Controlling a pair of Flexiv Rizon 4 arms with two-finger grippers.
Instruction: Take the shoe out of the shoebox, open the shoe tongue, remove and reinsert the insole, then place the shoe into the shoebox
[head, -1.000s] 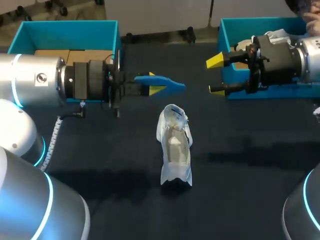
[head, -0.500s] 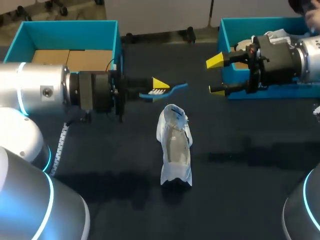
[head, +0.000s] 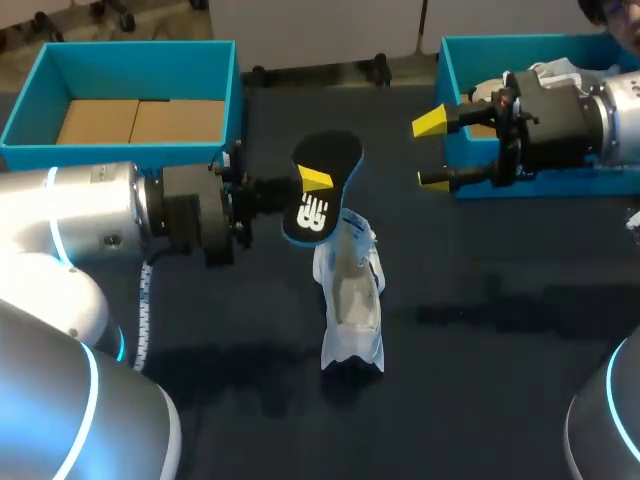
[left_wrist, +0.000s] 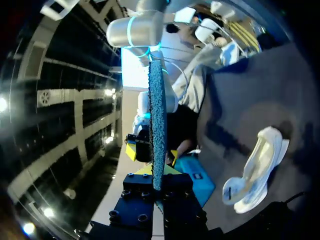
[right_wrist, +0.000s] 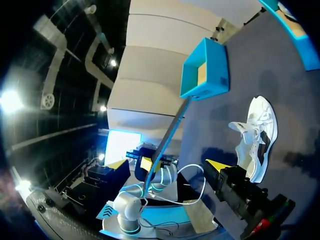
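A white shoe (head: 350, 295) stands on the dark table's middle, its opening facing up. My left gripper (head: 312, 182) is shut on the insole (head: 322, 175), holding it just beyond the shoe's far end. The insole's black face with a white logo is turned up, and its lower end is high above the shoe's mouth. In the left wrist view the insole (left_wrist: 157, 115) stands edge-on and blue between the fingers, with the shoe (left_wrist: 257, 167) off to one side. My right gripper (head: 432, 150) hangs open and empty in front of the right box, apart from the shoe (right_wrist: 252, 135).
An open blue shoebox (head: 130, 55) with a brown cardboard floor stands at the back left. A second blue box (head: 455, 60) with white contents stands at the back right, behind my right arm. The table's near half holds only the shoe.
My left gripper has turned the insole from edge-on to face-up and brought it nearer to the shoe's far end. The right arm and the shoe have stayed put.
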